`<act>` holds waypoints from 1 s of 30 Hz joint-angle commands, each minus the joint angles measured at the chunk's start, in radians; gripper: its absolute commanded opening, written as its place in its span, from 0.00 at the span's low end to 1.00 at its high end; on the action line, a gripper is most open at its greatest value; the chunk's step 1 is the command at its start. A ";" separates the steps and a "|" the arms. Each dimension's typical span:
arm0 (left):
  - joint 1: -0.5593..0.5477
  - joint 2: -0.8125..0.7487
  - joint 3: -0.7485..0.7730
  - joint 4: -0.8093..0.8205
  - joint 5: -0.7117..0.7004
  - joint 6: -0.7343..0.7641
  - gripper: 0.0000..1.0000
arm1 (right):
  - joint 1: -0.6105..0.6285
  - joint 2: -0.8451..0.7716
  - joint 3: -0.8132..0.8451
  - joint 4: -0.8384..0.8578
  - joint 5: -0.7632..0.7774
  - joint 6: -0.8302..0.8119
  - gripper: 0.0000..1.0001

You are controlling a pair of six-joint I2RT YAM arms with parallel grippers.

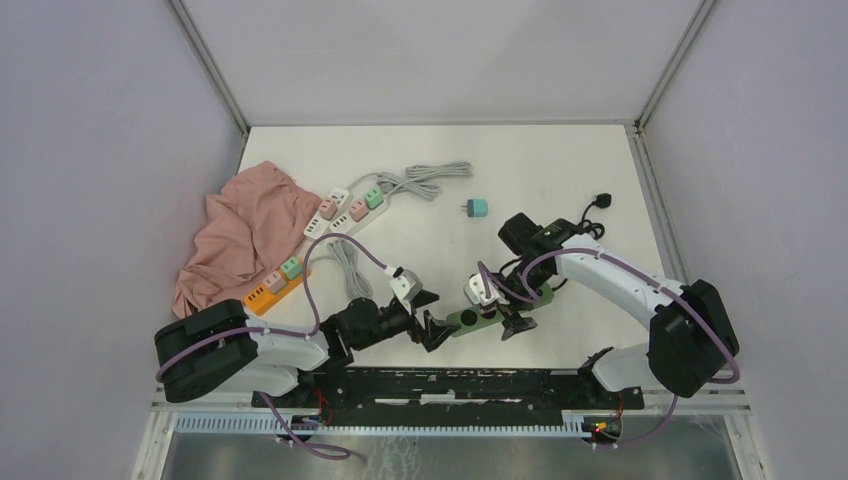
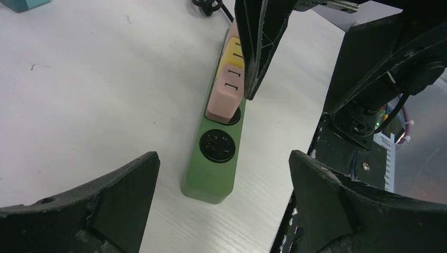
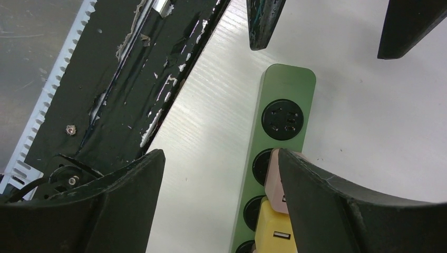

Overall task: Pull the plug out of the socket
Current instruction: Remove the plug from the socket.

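The pink plug (image 2: 225, 97) is seated in the green power strip (image 2: 210, 184). A yellow plug (image 2: 235, 55) is packed directly behind it, and one empty socket (image 2: 216, 145) lies in front, at the end facing our left arm. The strip lies flat on the white surface (image 2: 95, 105), near its front edge, between our two arms.

Our right end effector (image 3: 217, 158) hangs over the plugs, released and spread wide. One finger (image 2: 261, 47) stands just beside the pink plug's side, perhaps touching. The other is well clear, out past the strip's edge, so nothing is gripped yet. We judge it is lined up to close across the plug's flat sides and pull straight up.

Our left end effector (image 2: 224, 158) is likewise released, its fingers straddling the strip's empty end without touching it. We think that placement is meant to pin the strip down, since a light strip would otherwise rise with the plug. The close yellow neighbour leaves little room for error.
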 commanded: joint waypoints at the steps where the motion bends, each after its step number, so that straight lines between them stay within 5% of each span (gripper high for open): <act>1: 0.004 0.005 0.000 0.078 -0.027 0.003 1.00 | 0.014 0.007 0.019 0.021 0.015 0.030 0.85; 12: 0.004 0.005 -0.006 0.084 -0.029 0.003 1.00 | 0.036 0.041 0.045 0.086 0.061 0.163 0.78; 18: 0.004 -0.005 -0.009 0.079 -0.034 0.007 1.00 | 0.033 0.031 0.137 -0.136 -0.163 0.017 0.77; 22: 0.004 -0.014 -0.013 0.070 -0.039 0.009 1.00 | 0.028 0.002 0.068 0.179 0.039 0.312 0.72; 30: 0.004 -0.010 -0.014 0.070 -0.042 0.014 1.00 | 0.028 0.036 0.030 0.283 0.231 0.372 0.62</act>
